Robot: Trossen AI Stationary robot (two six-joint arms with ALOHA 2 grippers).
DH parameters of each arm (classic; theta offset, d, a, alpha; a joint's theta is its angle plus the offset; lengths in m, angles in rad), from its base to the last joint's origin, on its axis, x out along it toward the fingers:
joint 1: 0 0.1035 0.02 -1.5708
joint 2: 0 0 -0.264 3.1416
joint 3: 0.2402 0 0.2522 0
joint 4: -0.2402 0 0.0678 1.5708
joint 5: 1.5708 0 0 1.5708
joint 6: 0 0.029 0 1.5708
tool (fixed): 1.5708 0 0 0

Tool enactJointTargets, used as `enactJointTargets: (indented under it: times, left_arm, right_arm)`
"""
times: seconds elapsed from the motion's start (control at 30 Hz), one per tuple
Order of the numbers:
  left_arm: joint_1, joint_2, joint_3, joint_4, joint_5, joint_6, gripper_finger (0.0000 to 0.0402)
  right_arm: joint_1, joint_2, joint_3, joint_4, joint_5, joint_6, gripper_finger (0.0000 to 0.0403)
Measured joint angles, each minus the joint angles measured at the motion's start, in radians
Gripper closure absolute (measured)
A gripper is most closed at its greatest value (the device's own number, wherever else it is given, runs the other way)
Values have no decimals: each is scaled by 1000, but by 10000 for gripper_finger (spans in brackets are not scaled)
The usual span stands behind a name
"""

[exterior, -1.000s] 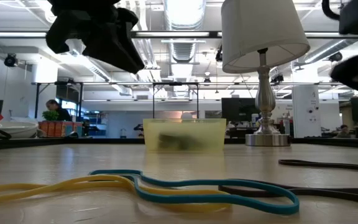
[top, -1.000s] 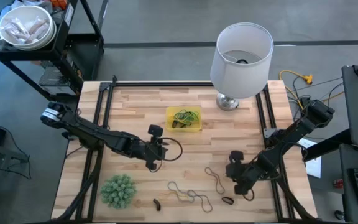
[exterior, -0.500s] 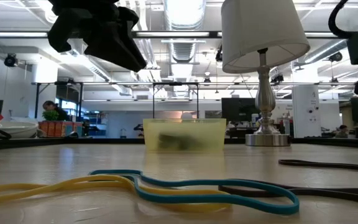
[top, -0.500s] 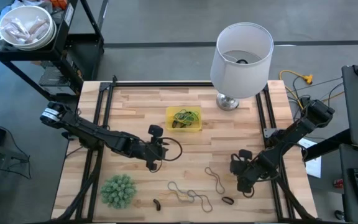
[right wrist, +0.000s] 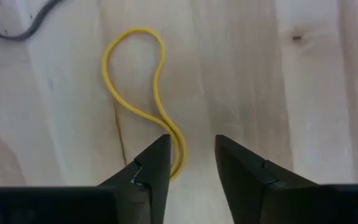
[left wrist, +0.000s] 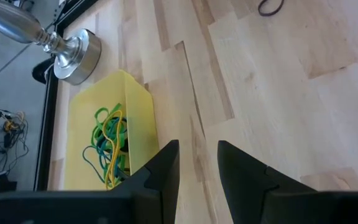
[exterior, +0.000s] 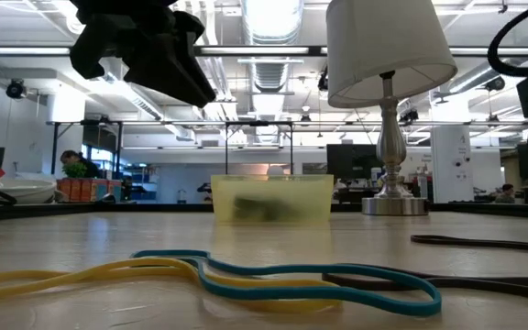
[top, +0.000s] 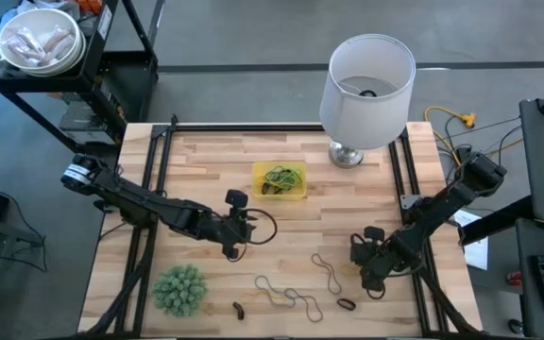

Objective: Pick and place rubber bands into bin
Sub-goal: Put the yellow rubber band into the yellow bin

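The yellow bin sits at the table's far middle with green and yellow rubber bands in it. More rubber bands lie loose near the front: a tan-yellow loop, a tangled cluster and a small black one. My right gripper points down over the yellow loop. It is open, and the loop's near end runs past one finger. My left gripper hangs open above the table's middle, near the bin, with nothing between its fingers.
A white lamp stands at the far right beside the bin, its metal base on the wood. A spiky green ball sits at the front left. Bare wood lies between the bin and the loose bands.
My right gripper has turned at the wrist and shifted a little toward the table's right edge, staying over the yellow loop. The bands and the bin lie as before.
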Motion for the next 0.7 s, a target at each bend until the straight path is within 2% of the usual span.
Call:
enactJointTargets:
  times: [0.17,0.33,0.5,0.7]
  left_arm:
    - [0,0,-1,0,0,0,308]
    - [0,0,-2,3,0,0,308]
    - [0,0,-2,4,0,0,308]
    - [0,0,-2,4,0,0,308]
  right_arm:
    - [0,46,5,12,-17,-6,269]
    - [0,67,9,7,-28,-5,278]
    - [0,67,9,10,-33,20,312]
    - [0,69,8,15,-42,26,372]
